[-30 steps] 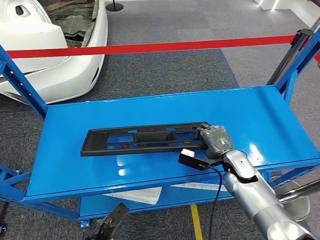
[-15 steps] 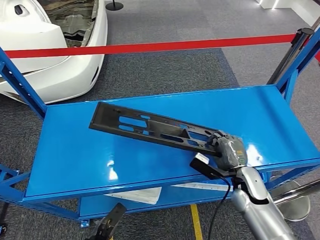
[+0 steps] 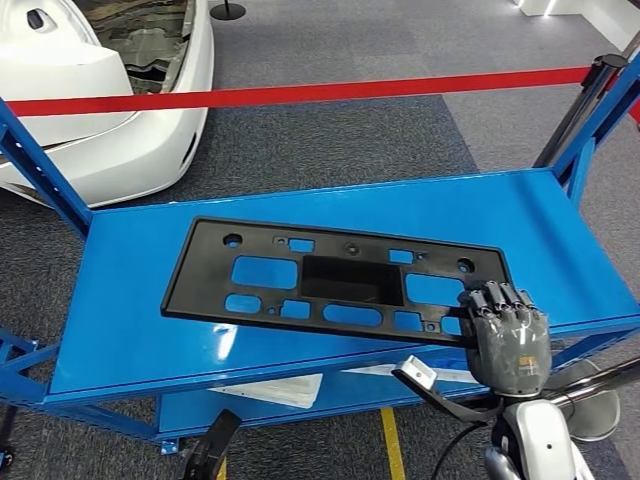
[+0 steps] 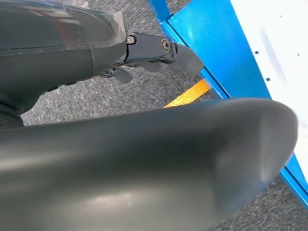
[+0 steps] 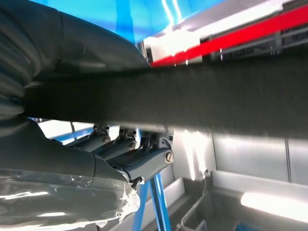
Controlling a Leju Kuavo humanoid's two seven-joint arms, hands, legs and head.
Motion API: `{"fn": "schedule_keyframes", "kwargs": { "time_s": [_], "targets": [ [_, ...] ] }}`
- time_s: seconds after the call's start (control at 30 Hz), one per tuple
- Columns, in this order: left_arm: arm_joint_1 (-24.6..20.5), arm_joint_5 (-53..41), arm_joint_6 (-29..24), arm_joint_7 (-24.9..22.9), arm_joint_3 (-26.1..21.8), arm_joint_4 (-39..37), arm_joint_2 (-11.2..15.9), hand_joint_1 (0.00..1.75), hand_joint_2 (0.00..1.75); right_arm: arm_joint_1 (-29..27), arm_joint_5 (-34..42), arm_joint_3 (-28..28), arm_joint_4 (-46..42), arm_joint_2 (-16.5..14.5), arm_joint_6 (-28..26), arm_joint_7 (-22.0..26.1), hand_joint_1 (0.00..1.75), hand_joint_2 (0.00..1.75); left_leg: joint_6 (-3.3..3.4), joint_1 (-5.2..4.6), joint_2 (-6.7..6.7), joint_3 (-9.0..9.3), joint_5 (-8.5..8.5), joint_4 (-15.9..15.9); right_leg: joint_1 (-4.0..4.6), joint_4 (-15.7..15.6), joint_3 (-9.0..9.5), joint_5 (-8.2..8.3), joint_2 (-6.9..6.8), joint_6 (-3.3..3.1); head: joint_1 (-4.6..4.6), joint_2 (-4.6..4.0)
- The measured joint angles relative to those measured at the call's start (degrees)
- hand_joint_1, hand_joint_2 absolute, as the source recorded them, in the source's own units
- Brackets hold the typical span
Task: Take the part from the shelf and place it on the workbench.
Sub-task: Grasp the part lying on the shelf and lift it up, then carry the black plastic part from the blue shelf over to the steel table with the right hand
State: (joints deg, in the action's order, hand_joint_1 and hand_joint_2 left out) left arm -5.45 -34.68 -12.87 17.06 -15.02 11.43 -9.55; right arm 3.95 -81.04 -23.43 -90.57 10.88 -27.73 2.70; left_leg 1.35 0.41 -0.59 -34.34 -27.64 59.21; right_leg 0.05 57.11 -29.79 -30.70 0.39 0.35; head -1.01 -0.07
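Part: your black plastic part — a long flat panel with rectangular cut-outs and small round holes — was above the blue shelf, its face turned up toward the head camera, its right end in the right hand.
Part position: it ran across the middle of the shelf top, left end over the left half, right end near the front right edge; you could not tell whether the left end touched the surface.
Right hand: your right hand gripped the part's right end, dark fingers curled over its upper edge; in the right wrist view the fingers were closed under the dark bar of the part.
Left hand: your left hand hung low beside the shelf frame, fingers stretched out with nothing in them; its dark tip showed at the bottom of the head view.
Writing: you would have found no readable brand, label or text on the part or the shelf.
Surface: glossy blue metal shelf top with light glints, blue angled uprights at the sides, a white sheet on the tier below.
Room: grey carpet floor, a yellow floor line, a red barrier belt stretched across behind the shelf, and a white car body at the far left — trunk open.
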Motion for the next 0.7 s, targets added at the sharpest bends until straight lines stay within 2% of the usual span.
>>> {"fn": "schedule_keyframes", "kwargs": {
  "time_s": [0.23,0.7],
  "targets": [
    [0.5,0.77,-0.38,0.94,-1.26,0.0,0.0,0.0,0.0,-3.54,-8.21,-0.28,-5.94,0.12,-1.65,-4.79,1.75,1.75,0.0,-0.01,0.0,-0.01,0.0,0.0,0.0,0.0,0.01,0.0,-0.01,0.0,0.0,0.0],
    [0.93,1.21,-0.36,2.25,-2.67,0.0,0.0,0.0,0.0,-5.65,-8.98,-1.15,-10.83,1.3,-2.61,-7.28,1.75,1.75,0.0,-0.01,0.0,0.0,0.0,0.0,-0.01,0.0,0.0,0.0,-0.01,0.0,0.01,0.0]
  ]
}}
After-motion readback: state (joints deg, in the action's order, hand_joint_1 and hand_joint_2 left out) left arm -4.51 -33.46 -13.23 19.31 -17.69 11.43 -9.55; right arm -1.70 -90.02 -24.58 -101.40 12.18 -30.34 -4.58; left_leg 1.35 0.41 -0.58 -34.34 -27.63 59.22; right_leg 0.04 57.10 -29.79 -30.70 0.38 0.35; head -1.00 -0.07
